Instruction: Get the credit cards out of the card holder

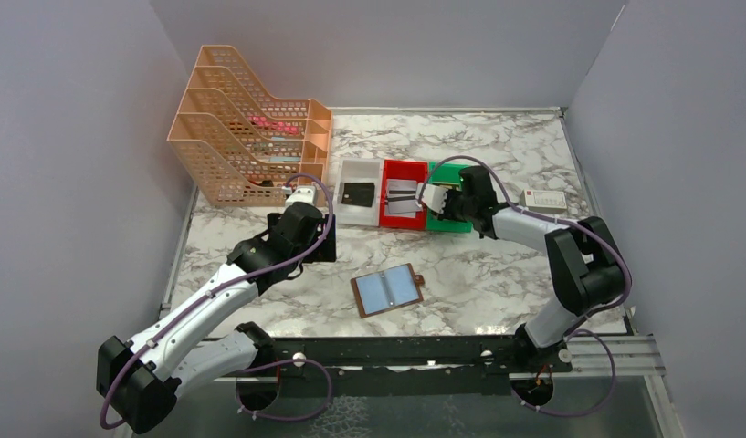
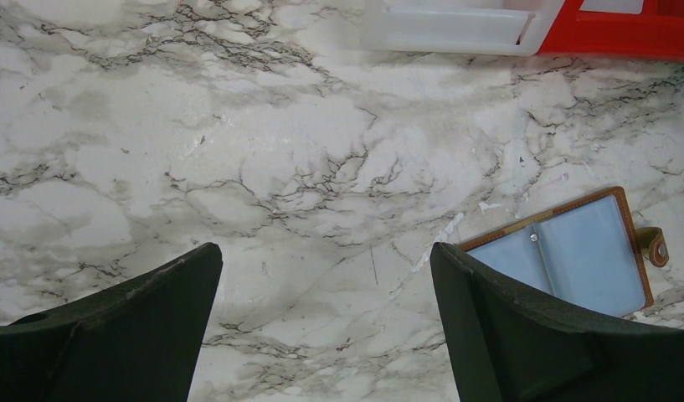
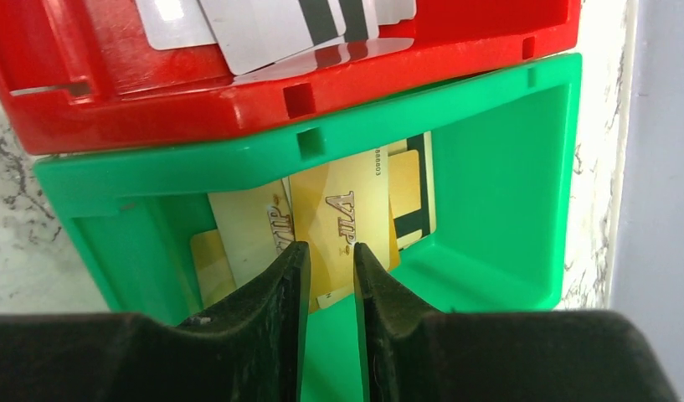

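The card holder (image 1: 388, 289) lies open on the marble table, brown rim, pale blue sleeves up, tab at its right; it also shows in the left wrist view (image 2: 573, 255). My left gripper (image 1: 316, 246) hangs open and empty above bare table left of the holder (image 2: 326, 255). My right gripper (image 1: 439, 203) is over the green bin (image 3: 506, 167), jaws a narrow gap apart, holding nothing. Gold-yellow credit cards (image 3: 338, 222) lie flat in that bin beneath the fingertips. White and grey striped cards (image 3: 271, 29) lie in the red bin (image 1: 403, 219). A black card (image 1: 357, 193) lies in the white bin (image 1: 358, 169).
An orange mesh file rack (image 1: 246, 128) stands at the back left. A small white box with a red mark (image 1: 544, 200) lies right of the green bin. Grey walls close in the table on three sides.
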Action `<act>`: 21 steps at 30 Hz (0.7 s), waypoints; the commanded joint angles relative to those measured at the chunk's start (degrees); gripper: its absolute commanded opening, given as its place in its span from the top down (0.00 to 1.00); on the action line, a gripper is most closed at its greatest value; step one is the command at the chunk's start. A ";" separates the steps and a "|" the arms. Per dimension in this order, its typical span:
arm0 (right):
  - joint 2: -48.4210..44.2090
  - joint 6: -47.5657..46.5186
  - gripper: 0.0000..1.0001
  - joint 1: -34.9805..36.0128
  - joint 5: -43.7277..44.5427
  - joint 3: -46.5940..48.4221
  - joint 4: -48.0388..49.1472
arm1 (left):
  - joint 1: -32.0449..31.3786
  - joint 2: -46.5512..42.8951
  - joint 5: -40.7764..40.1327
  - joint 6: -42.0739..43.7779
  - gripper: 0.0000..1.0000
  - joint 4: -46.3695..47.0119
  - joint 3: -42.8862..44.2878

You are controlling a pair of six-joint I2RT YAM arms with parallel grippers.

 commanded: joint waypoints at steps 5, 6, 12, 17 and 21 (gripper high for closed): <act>-8.75 4.45 0.67 -0.23 -3.13 3.01 -6.02 | 0.29 -0.33 1.03 0.62 0.01 1.06 -0.28; -10.39 6.68 0.66 -0.19 -4.33 3.34 -5.78 | 0.26 -0.32 1.02 0.58 0.01 1.02 -0.34; -22.57 36.89 0.59 0.06 -10.67 1.44 2.23 | 0.27 -0.61 0.47 0.55 0.01 0.94 -0.28; -28.01 71.46 0.58 0.17 -17.86 -2.97 4.23 | 0.36 -0.95 -0.63 0.60 0.01 0.89 -0.21; -27.36 82.43 0.57 2.02 -20.10 -6.78 0.28 | 0.36 -1.74 -1.61 0.35 0.01 0.69 -0.22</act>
